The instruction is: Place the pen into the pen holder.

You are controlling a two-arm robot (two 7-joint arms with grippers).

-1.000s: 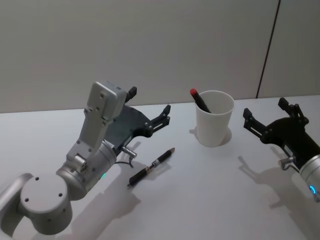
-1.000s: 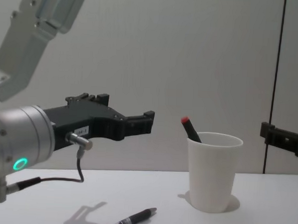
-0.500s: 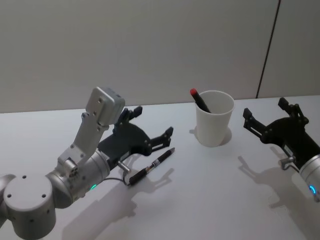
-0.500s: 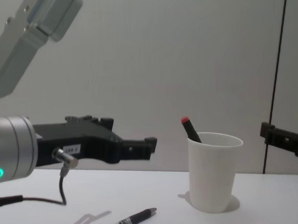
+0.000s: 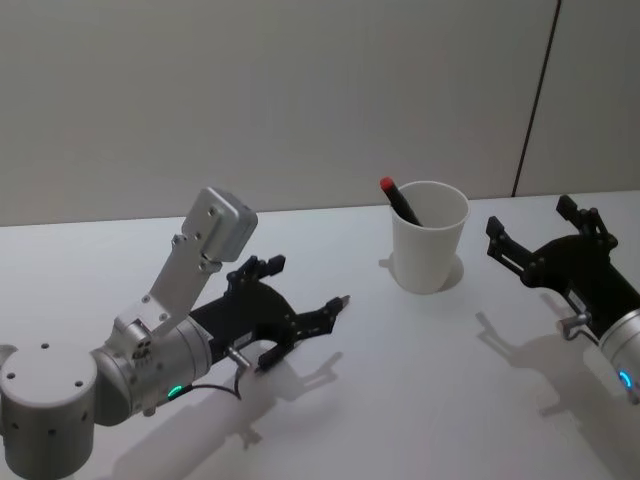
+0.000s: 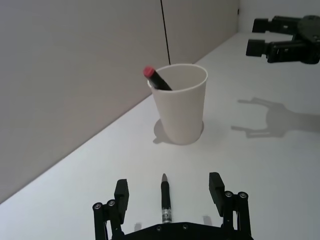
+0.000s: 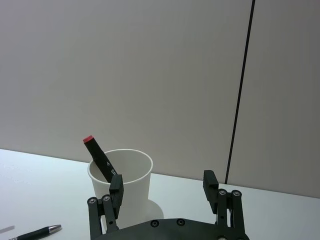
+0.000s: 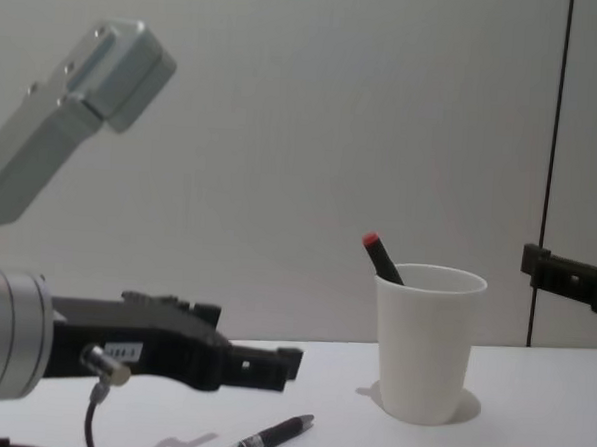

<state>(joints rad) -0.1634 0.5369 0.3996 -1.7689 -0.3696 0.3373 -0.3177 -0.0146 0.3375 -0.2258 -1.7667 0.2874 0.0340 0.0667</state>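
Note:
The pen (image 6: 165,200), dark with a silver tip, lies flat on the white table (image 5: 400,390). My left gripper (image 6: 168,190) is open and low over it, one finger on each side, not touching. From the head, the gripper (image 5: 300,292) covers most of the pen, and just the pen's tip (image 5: 343,300) and dark rear end poke out. The pen holder (image 5: 430,240), a white paper cup, stands upright beyond the pen and holds a red-capped marker (image 5: 398,200). My right gripper (image 5: 530,220) hangs open to the right of the cup, with nothing in it.
A grey wall runs close behind the table, with a dark vertical seam (image 5: 535,100) at the right. Bare tabletop lies between the pen (image 8: 262,440) and the cup (image 8: 427,345), and in front of both.
My left gripper has dropped from well above the table and come forward, so its open fingers now straddle the pen. The pen, cup and right arm have not moved.

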